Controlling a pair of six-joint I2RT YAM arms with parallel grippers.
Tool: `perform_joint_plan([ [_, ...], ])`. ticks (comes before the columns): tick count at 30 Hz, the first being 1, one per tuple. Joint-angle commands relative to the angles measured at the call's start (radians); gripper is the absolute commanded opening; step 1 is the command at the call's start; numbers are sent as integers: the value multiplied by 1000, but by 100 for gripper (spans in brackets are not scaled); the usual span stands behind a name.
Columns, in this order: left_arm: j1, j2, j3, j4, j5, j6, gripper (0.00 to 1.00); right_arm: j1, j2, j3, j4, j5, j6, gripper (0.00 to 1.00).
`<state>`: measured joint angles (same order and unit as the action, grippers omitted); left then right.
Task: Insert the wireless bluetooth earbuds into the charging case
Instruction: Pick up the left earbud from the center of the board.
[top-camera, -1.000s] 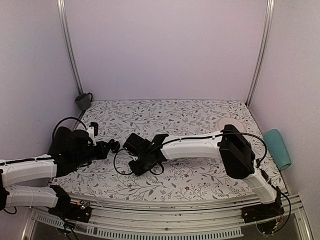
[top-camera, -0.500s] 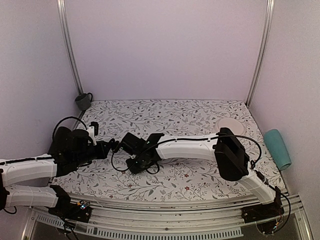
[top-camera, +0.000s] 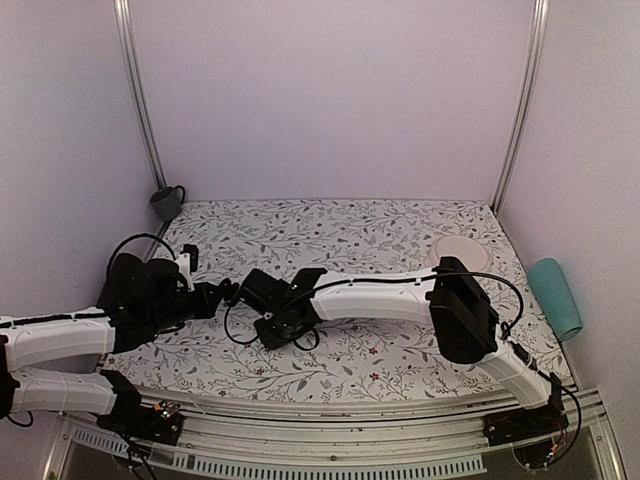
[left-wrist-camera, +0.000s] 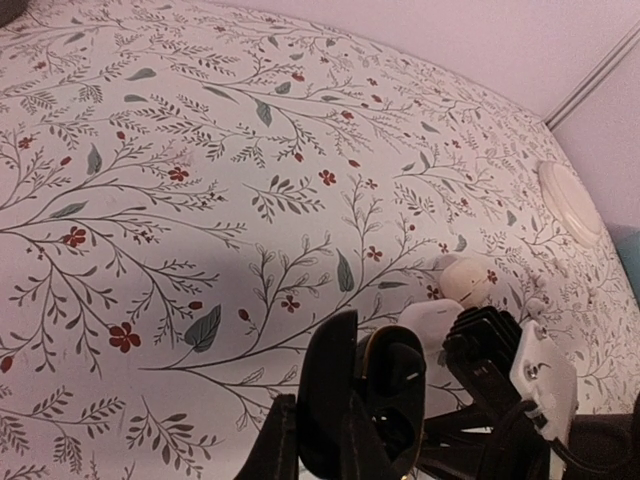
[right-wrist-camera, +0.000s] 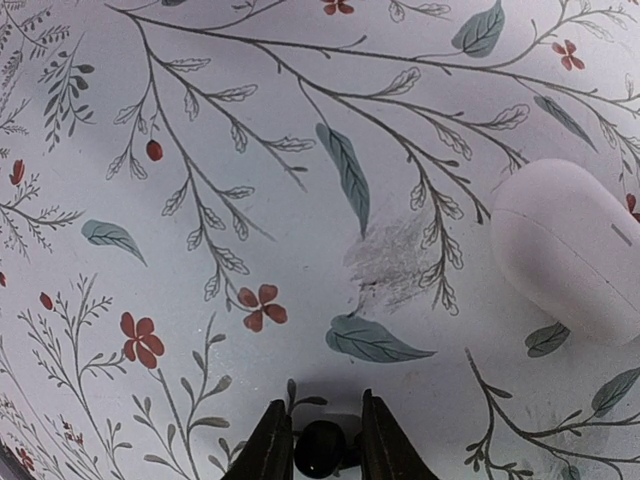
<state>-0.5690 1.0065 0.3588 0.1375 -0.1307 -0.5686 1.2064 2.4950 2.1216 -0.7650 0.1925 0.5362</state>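
Left gripper (left-wrist-camera: 362, 385) fingers are clamping together on the small round glossy black plastic charging case (left-wrist-camera: 396, 388) | right gripper (right-wrist-camera: 322, 412) has its part-open fingers around a tiny black earbud (right-wrist-camera: 322, 449), not yet gripping it, just beside the case | white oval pebble-shaped object (right-wrist-camera: 575, 250) is lying near on the floral-print table (right-wrist-camera: 200, 110).

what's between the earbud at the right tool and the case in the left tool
Nothing visible. The right tool has its part-open fingers around the earbud, the left tool holds the charging case, and the white oval pod lies off to one side.
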Motion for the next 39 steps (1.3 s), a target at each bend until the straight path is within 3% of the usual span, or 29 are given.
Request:
perform_joint_plan([
  [1, 13, 13, 21, 36, 18, 5, 0, 5, 14, 7, -73, -6, 14, 23],
  [8, 12, 25, 21, 42, 31, 1, 0, 10, 8, 1, -87, -2, 14, 21],
  [16, 3, 48, 21, 57, 48, -13, 0, 17, -40, -85, -51, 5, 8, 32],
  [21, -8, 59, 23, 63, 41, -20, 0, 19, -37, -93, -59, 11, 1, 28],
  [27, -21, 71, 29, 65, 33, -20, 0, 17, -24, -80, -43, -2, 1, 32],
  [39, -23, 55, 29, 50, 21, -15, 0, 4, 17, -38, -36, -25, 8, 30],
])
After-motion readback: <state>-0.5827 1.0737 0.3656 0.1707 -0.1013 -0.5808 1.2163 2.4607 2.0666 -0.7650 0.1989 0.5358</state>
